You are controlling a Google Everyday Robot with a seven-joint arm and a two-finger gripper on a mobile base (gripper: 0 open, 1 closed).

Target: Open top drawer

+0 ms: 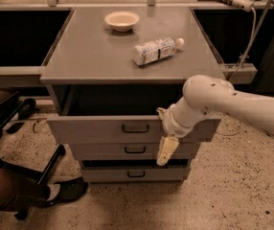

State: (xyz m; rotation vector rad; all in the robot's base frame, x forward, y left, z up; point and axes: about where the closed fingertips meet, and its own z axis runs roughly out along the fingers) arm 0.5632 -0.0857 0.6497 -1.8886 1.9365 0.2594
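The grey surface [94, 56] lies directly above the top drawer [89, 130]. This drawer, the widest of the stack, sits partway out, with a plain grey front and a small black loop handle [135, 128] at its centre. The white arm [233, 102] reaches in from the drawer's right. Above the drawer, on the surface, are a toppled bottle [155, 50] and a bowl [122, 20]. The hand [165, 150] hangs before the drawer front's right part; it is fully open and grips nothing.

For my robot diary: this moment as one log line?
top drawer: part open | tool: low, right of handles | also: bowl, bottle
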